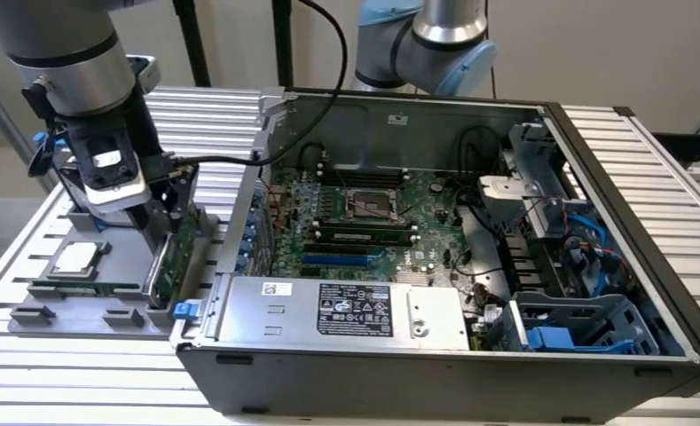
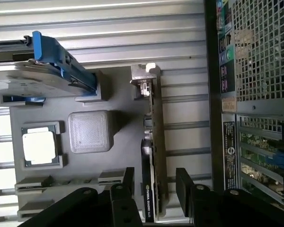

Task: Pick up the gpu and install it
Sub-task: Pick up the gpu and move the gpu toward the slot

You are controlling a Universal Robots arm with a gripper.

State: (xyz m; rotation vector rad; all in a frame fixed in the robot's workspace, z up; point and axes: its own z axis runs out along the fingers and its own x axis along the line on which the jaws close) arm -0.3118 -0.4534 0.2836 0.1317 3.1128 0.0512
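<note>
The gpu (image 2: 153, 156) stands on its long edge in a slot of the grey parts tray (image 2: 118, 99), with its silver end bracket (image 2: 144, 78) at one end. My gripper (image 2: 156, 185) is open. One black finger (image 2: 128, 182) is on each side of the card, with a small gap on both sides. In the exterior view the gripper (image 1: 164, 220) hangs low over the gpu (image 1: 168, 257), on the tray just off the open computer case's left wall, at the exterior view's left.
The tray also holds a silver hard drive with blue rails (image 2: 38, 71), a processor (image 1: 75, 259) and a memory stick (image 1: 83, 288). The open case (image 1: 444, 355) shows its motherboard (image 1: 362, 209), a blue slot (image 1: 343, 260), a power supply (image 1: 350, 311) and cables at the exterior view's right.
</note>
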